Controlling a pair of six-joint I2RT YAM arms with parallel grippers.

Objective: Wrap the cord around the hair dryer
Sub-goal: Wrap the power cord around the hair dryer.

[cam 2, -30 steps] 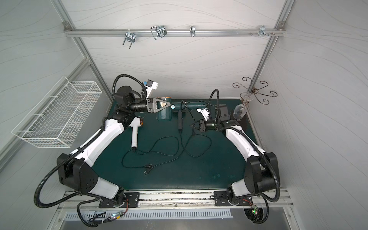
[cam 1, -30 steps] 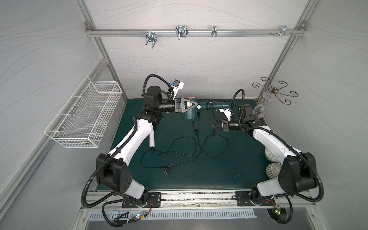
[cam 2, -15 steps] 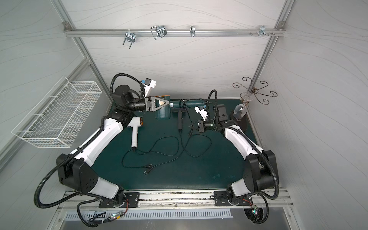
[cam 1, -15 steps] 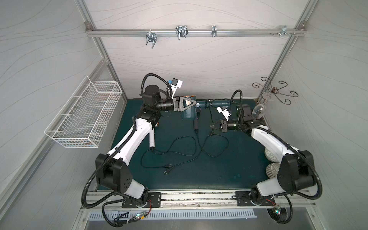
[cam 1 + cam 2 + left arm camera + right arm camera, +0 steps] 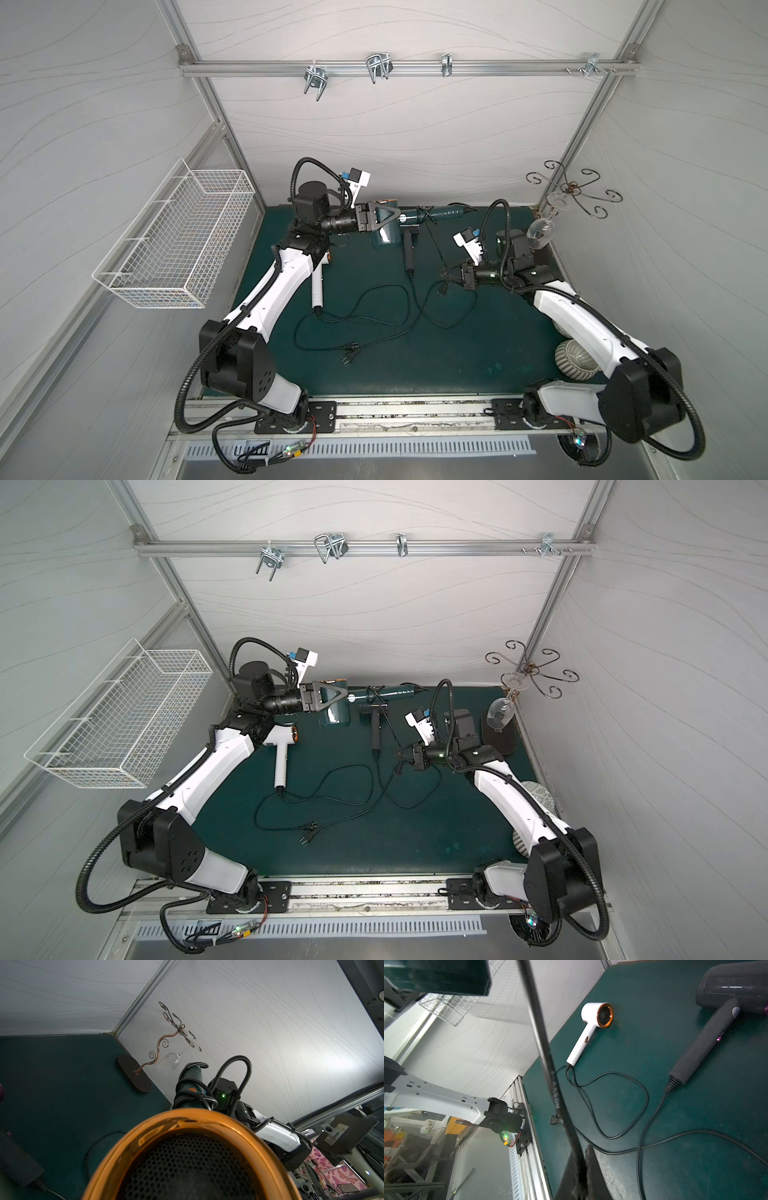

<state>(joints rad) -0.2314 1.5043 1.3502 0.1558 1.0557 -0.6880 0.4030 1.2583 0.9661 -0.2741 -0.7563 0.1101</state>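
Teal hair dryer [image 5: 384, 240] is held up at the back, with its cord [image 5: 551, 1068] gripped by the other arm.

In both top views the left gripper [image 5: 392, 216] is clamped on the head of the teal hair dryer, in the upper middle of the frame, above the green table [image 5: 478, 365]. The handle points to the right, and the left wrist view shows several turns of cord around it. From the handle the cord runs down to the right gripper [image 5: 451, 277], right of centre, whose jaws are pressed together on it. A white hair dryer [image 5: 318, 286] and a black hair dryer [image 5: 408, 253] lie on the table with loose cords.
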